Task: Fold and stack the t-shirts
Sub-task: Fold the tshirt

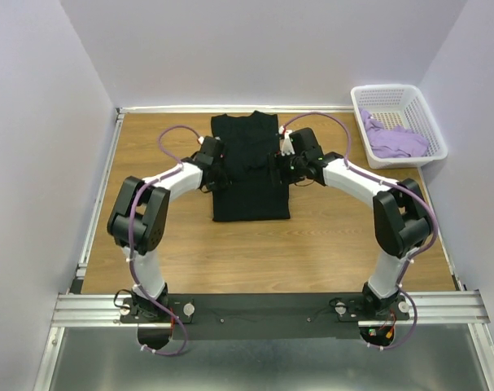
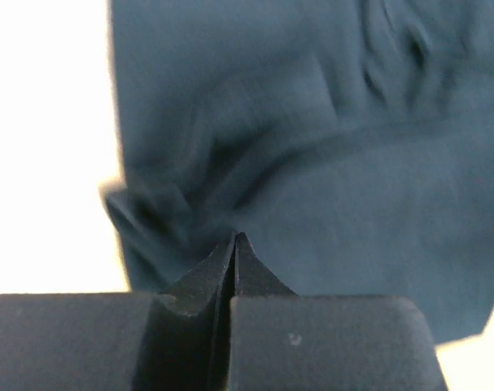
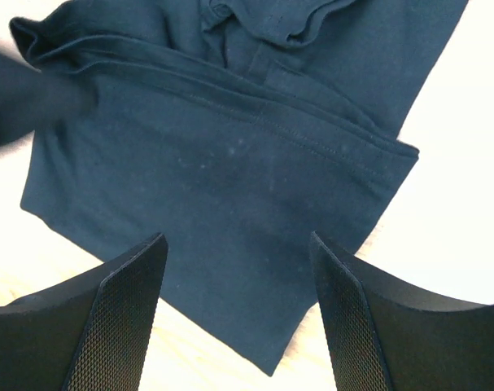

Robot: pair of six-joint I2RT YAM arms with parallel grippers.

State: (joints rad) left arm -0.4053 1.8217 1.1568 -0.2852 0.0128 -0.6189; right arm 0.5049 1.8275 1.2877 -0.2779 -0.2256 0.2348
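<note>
Black shirt mid-table, lavender shirt in white basket

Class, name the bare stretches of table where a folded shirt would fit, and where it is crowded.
Free: table between black t-shirt and arm bases; far-left corner. Crowded: left gripper and right gripper flanking the shirt; basket far right.

The black t-shirt lies flat on the worktop, well left of the white basket. It is folded into a tall, narrow rectangle with its sleeves tucked in and its collar at the far end. The lavender t-shirt sits crumpled inside that basket, unfolded.
</note>
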